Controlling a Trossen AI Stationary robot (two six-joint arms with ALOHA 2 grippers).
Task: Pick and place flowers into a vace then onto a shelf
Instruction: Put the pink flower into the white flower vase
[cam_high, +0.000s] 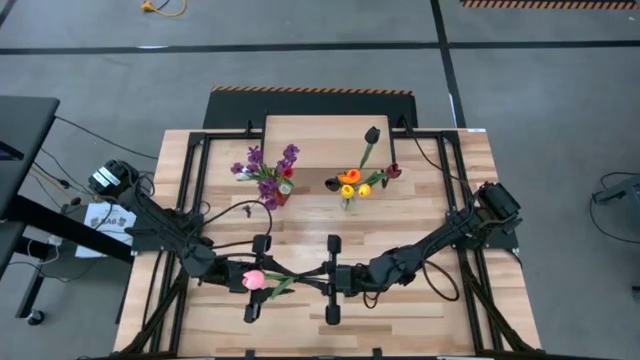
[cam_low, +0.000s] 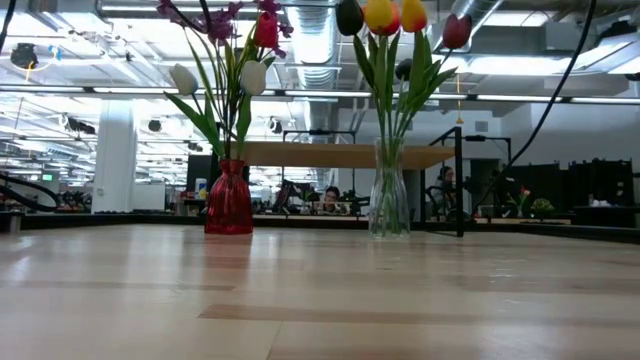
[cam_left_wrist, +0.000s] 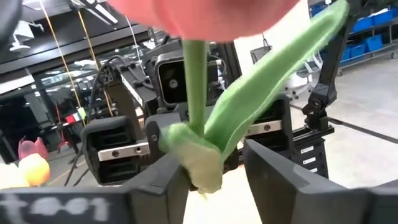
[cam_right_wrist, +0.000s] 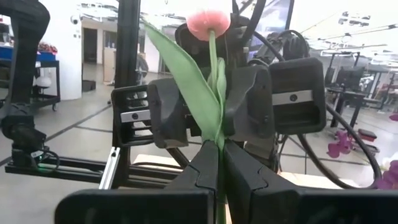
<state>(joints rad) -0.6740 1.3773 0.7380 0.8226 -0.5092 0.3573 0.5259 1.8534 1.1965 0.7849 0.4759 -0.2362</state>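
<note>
Near the table's front edge, the pink tulip (cam_right_wrist: 208, 22) is held at a slant, stem clenched in the right gripper (cam_right_wrist: 219, 163); the left gripper (cam_left_wrist: 214, 177) brackets it higher, apparently not yet clamped.

Front counter (cam_high: 420, 310): bare planks either side of the 2 arms.
Middle: red vase (cam_high: 283, 193) and clear vase (cam_high: 347, 201) stand apart, a gap between them.
Back: shelf (cam_high: 320, 135) behind both vases, blooms leaning over it.
</note>
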